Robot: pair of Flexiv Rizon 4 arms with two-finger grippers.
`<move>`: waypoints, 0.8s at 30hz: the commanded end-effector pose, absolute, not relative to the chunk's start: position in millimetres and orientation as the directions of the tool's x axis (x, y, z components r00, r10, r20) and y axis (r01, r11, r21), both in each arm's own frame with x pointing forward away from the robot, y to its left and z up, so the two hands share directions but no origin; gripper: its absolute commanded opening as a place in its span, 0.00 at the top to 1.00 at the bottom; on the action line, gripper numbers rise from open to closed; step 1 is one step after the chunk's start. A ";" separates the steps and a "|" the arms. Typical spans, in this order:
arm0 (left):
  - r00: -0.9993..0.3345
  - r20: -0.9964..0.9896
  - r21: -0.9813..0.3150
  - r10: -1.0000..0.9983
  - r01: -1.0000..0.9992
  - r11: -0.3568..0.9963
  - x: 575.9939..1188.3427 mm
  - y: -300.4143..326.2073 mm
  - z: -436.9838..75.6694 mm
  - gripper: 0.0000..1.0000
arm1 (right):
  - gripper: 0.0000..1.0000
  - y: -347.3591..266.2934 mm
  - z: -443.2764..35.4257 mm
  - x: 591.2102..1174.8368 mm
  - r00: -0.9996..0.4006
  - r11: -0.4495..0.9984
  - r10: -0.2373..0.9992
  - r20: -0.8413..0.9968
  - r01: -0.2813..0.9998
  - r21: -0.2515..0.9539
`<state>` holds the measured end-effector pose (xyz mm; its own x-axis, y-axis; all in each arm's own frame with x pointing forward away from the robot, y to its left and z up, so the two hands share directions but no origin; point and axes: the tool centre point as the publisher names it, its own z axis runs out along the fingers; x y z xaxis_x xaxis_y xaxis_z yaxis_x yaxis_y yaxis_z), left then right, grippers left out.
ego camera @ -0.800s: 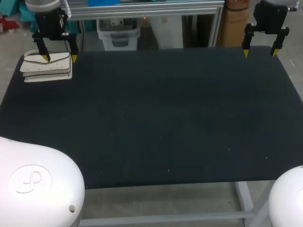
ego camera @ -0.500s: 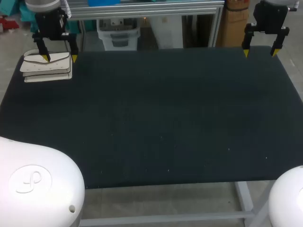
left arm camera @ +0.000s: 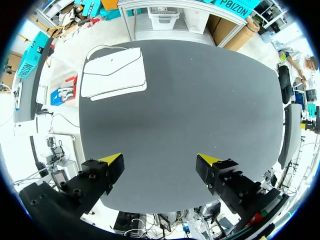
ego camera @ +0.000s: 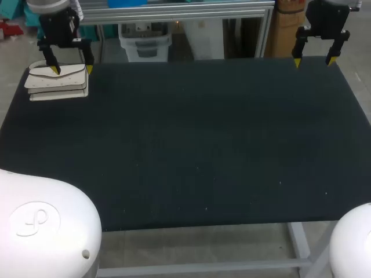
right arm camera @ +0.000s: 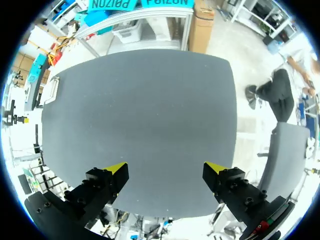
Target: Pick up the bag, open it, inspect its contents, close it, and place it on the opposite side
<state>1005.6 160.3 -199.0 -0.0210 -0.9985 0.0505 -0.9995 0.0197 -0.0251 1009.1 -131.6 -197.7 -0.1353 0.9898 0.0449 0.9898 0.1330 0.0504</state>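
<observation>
A flat white bag (ego camera: 57,82) with a curved flap lies closed at the table's far left corner. My left gripper (ego camera: 72,68) hangs open above the table, short of the bag and to its right, with nothing between the fingers. In the left wrist view the bag (left arm camera: 114,72) lies well ahead of the open left gripper (left arm camera: 162,162) and off to one side. My right gripper (ego camera: 313,61) is open and empty above the right part of the table. In the right wrist view its yellow tips stand wide apart around the right gripper (right arm camera: 167,167), and the bag (right arm camera: 52,89) is a thin white sliver at the table's opposite edge.
The dark table top (ego camera: 197,145) carries nothing besides the bag. Its far edge runs well beyond both grippers, and the right edge lies close to the right gripper.
Both grippers have moved a little, the right one shifting slightly left. The bag has not moved.
</observation>
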 end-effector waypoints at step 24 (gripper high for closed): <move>-0.107 0.410 0.004 -0.906 -0.993 0.119 1033.1 257.0 -239.3 0.00 | 0.00 -68.7 -265.6 958.6 -0.919 0.823 0.374 0.124 0.390 0.413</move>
